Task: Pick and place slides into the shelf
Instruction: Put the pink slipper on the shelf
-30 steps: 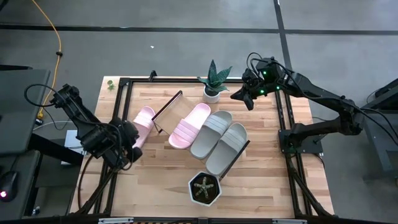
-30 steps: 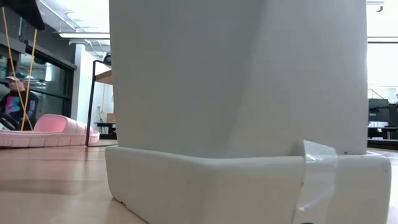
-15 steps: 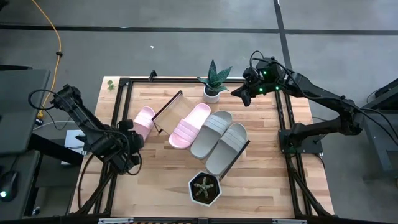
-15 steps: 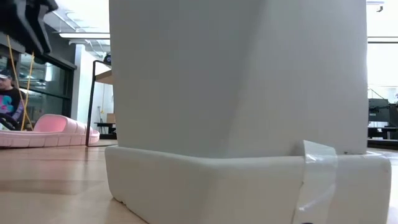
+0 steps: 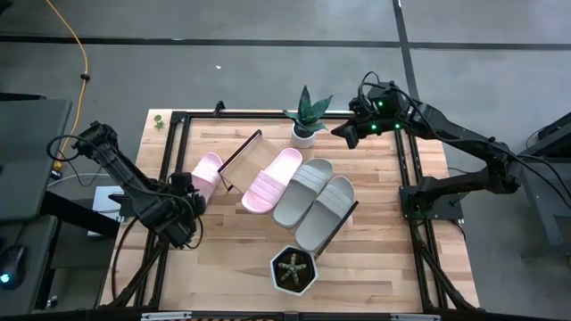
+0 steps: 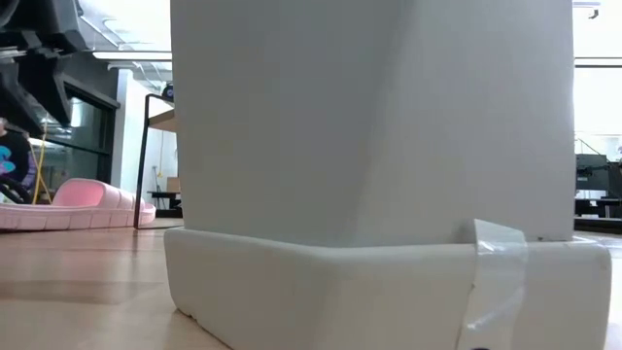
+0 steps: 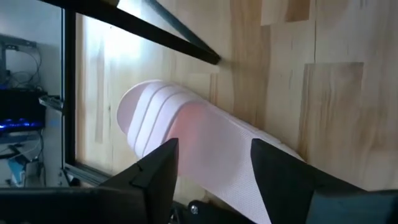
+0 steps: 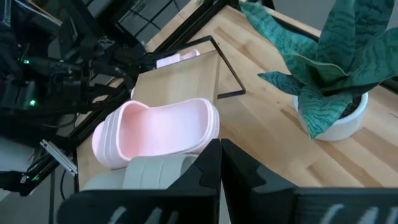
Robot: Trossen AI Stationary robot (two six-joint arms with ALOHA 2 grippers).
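Observation:
One pale pink slide [image 5: 206, 172] lies sole-down on the tabletop, just left of the shelf [image 5: 243, 159]. My left gripper [image 5: 189, 207] hovers over its near end, pointing steeply down. In the left wrist view its fingers are open with the pink slide [image 7: 180, 130] between and beyond them. I see no touch. On the shelf rest another pink slide [image 5: 272, 178] and two grey-beige slides [image 5: 302, 192] [image 5: 326, 209]. My right gripper [image 5: 343, 134] waits shut and empty, high over the far right near the tall plant. Its closed fingers [image 8: 217, 168] look down on the shelf's pink slide [image 8: 155, 134].
A spiky green plant in a white pot [image 5: 306, 120] stands behind the shelf. A small succulent in a white pot [image 5: 293, 270] stands near the front edge and fills most of the low view [image 6: 369, 175]. Black frame rails [image 5: 178, 134] border the tabletop. A person [image 6: 14, 160] sits beyond the table.
My left gripper has come down toward the pink slide on the tabletop and has rolled about its own pointing line. In the low view it has dropped into the picture at the top left. My right gripper has rolled a little in place. The slides have not moved.

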